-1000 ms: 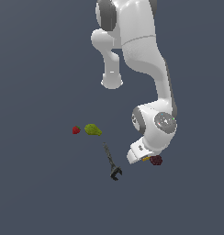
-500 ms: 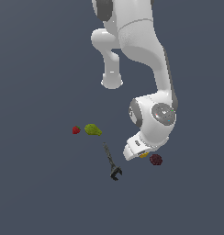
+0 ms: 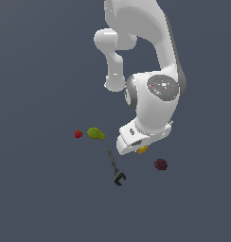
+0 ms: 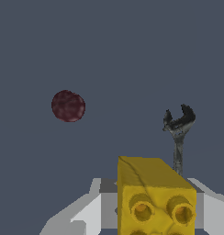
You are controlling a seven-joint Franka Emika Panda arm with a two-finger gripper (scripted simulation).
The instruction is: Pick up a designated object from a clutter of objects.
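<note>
Here, in the exterior view, we see the white arm (image 3: 150,94) bent low over the grey floor (image 3: 41,203), its wrist hiding the gripper. Just beneath it peeks the yellow block (image 3: 142,150), with the maroon lump (image 3: 160,164) near on the exterior view's right, the dark wrench (image 3: 115,170) on the left, and the green pear (image 3: 95,133) and red strawberry (image 3: 78,134) farther left.

In the wrist view, we find the gripper (image 4: 150,206) pinching the yellow block between its grey fingers (image 4: 88,213), studs facing the camera; wrench and lump lie apart beyond.
</note>
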